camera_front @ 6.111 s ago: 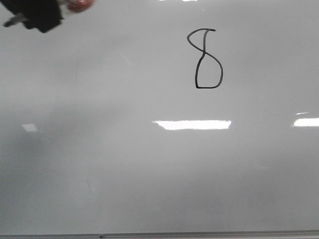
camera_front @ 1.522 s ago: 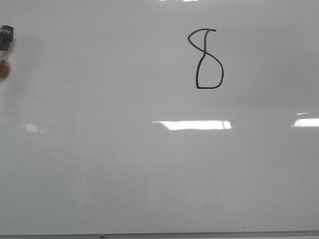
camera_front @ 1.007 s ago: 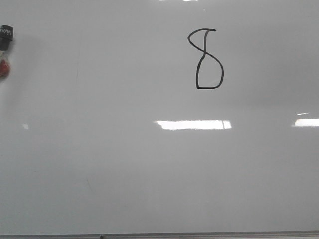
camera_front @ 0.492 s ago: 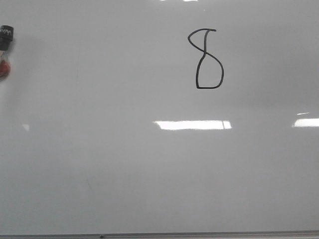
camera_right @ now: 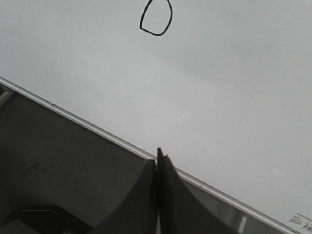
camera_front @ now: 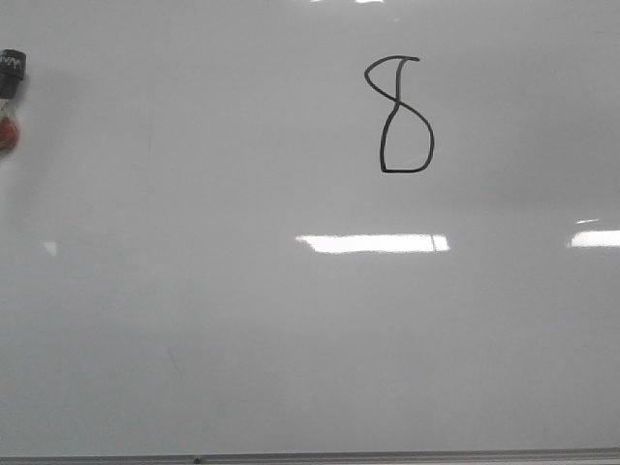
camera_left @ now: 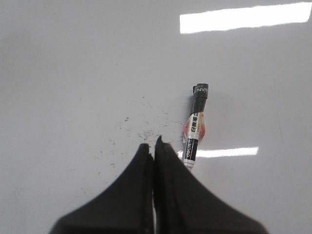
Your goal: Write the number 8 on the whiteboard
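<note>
The number 8 (camera_front: 402, 114) stands in thin black marker on the upper right of the whiteboard (camera_front: 291, 329); its lower loop (camera_right: 156, 19) also shows in the right wrist view. A black marker with a red-and-white label (camera_left: 196, 127) lies loose on the board, with its capped end (camera_front: 12, 68) at the left edge of the front view. My left gripper (camera_left: 153, 145) is shut and empty, raised above the board and short of the marker. My right gripper (camera_right: 159, 155) is shut with nothing in it, over the board's metal edge strip (camera_right: 97, 127).
Small black ink specks (camera_left: 141, 127) dot the board ahead of the left fingers. Beyond the edge strip lies a dark grey surface (camera_right: 58, 161). A thin grey strip (camera_front: 387, 455) bounds the board's near edge. Bright light reflections (camera_front: 373, 242) lie across the board.
About six seconds ago a dark gripper held the marker at the front view's top left corner; now the marker lies at the left edge and no gripper shows there. Nothing moved in the last 1.5 seconds.
</note>
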You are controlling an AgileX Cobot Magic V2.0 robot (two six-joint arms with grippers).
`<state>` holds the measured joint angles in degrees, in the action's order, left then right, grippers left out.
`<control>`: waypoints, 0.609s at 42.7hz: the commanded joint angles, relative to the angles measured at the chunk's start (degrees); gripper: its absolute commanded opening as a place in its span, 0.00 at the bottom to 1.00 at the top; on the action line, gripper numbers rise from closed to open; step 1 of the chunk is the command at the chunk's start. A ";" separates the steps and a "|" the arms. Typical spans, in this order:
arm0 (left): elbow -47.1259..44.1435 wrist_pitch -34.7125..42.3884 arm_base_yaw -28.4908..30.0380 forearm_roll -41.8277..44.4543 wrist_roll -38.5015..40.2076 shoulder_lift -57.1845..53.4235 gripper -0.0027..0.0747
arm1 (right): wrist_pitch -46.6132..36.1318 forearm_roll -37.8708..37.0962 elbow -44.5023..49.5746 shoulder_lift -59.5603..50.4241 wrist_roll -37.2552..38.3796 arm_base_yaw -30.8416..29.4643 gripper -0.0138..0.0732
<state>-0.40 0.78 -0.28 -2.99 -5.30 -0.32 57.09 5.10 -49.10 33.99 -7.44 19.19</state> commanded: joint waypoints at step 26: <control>-0.79 4.85 0.00 -5.61 -3.97 -0.81 0.01 | -3.42 -0.60 -1.37 0.10 -0.11 -0.25 0.08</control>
<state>-0.40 0.88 -0.28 -8.00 -9.12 -0.32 57.09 5.10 -49.10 33.99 -7.44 19.19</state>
